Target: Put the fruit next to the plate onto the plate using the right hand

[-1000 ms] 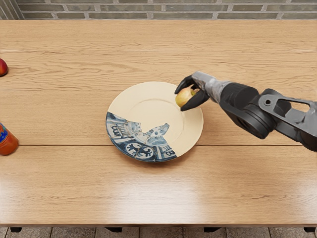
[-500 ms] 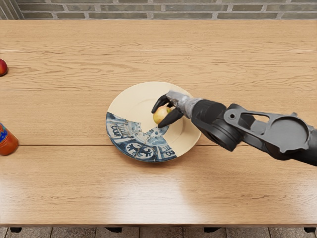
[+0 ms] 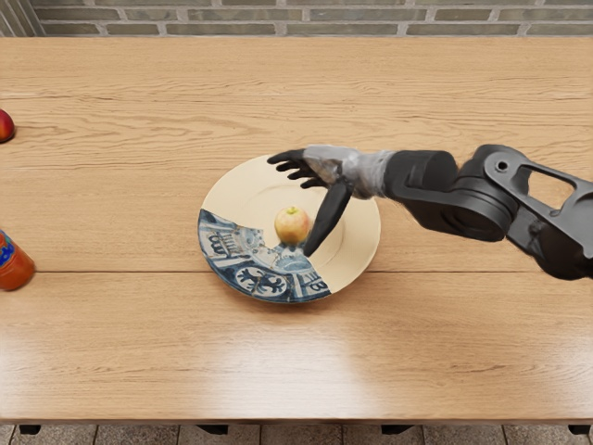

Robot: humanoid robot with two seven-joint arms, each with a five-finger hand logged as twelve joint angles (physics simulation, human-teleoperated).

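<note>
Now the apple sits on the plate, at about the dish's middle. It is small and round, with yellow skin, a reddish blush on its upper side and a faint dimple at the top. It rests upright, just above the edge of the blue painted patch.

The plate is a round, cream dish lying flat near the centre of the frame. A blue-and-white pattern covers its lower-left part and the rest is plain. The apple is the only thing in it.

The right hand hangs over the upper right part of the plate, its arm coming in from the right edge of the frame. Its fingers are spread wide towards the left and hold nothing. One dark digit reaches down just beside the apple's right side; whether it touches the fruit cannot be told.

On the wooden table, at the far left edge, a red object and an orange bottle are partly cut off, well apart from the plate.
</note>
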